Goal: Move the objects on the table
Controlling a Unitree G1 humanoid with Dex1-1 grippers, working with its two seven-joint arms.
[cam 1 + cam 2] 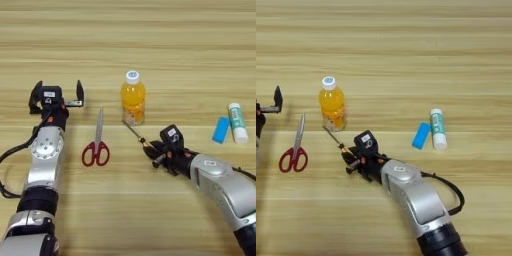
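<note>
**A:** So the right gripper [156,152] sits just below frame centre, its fingers clamped on the handle of the screwdriver [134,131]. The thin shaft runs up and left from there, with its tip right at the base of the bottle [133,98].

**B:** And the left one?

**A:** The left gripper [56,95] is at mid-left, fingers spread wide apart with nothing between them. It's up and left of the scissors [97,142]. That's the left eye view, though. In the right eye view you only get one black finger [277,98] poking in at the left edge, so you couldn't read it from there.

**B:** Does the right eye view give anything extra?

**A:** More of the right arm: the silver forearm runs down to the bottom edge, with a black cable looping off its right side. The left eye view cuts that arm off at the lower right corner.

**B:** Rest of the stuff?

**A:** The scissors lie flat, blades pointing up the frame, red handles toward the bottom, left of the bottle. The bottle stands upright near centre, white cap on. Over at the right, the eraser [221,129] and the glue stick [237,122] lie just beside each other, well apart from both grippers.

**B:** Surface?

**A:** A light-brown table [150,40] with horizontal grain fills the whole picture. The left arm comes straight up from the lower left, and the right arm angles in from the lower right toward centre.
</note>
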